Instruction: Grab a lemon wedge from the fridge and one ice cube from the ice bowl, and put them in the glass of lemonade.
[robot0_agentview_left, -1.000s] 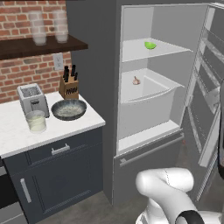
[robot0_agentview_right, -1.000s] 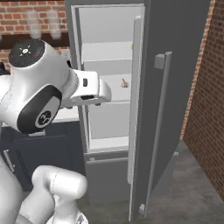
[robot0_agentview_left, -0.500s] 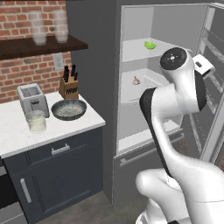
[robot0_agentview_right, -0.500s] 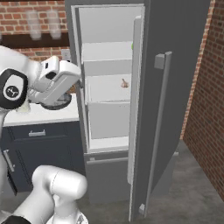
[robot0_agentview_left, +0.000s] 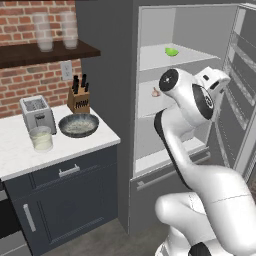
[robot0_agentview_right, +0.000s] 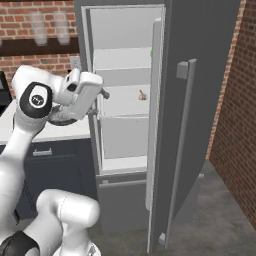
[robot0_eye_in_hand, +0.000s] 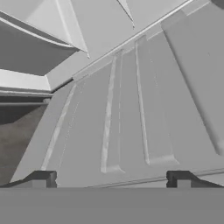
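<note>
A brick-walled kitchen holds a white-topped bench (robot0_agentview_left: 15, 157) over dark cabinets, with the tall dark grey fridge (robot0_agentview_left: 107, 75) beside it, its door swung wide open. On the fridge's upper shelf lies the lemon wedge (robot0_agentview_left: 171, 51), a small lime-green piece, well inside and toward the back. One shelf lower sits a small beige-pink bulb (robot0_agentview_left: 155, 92), seen again in the right base view (robot0_agentview_right: 142, 95).

On the bench, the glass of lemonade (robot0_agentview_left: 41, 138) stands near the front edge, just before a silver toaster (robot0_agentview_left: 36, 113). The ice bowl (robot0_agentview_left: 78, 125), shallow and dark with whitish contents, rests to the right of the toaster, near a wooden knife block (robot0_agentview_left: 78, 98) by the wall. Two frosted glasses (robot0_agentview_left: 55, 31) stand on a dark shelf above.

The white arm is raised in front of the open fridge, its hand at about the level of the middle shelf. The pincer (robot0_eye_in_hand: 110, 178) is spread wide, its two dark tips far apart with nothing between them, and it faces the pale ribbed inner panels of the fridge. It touches nothing.
</note>
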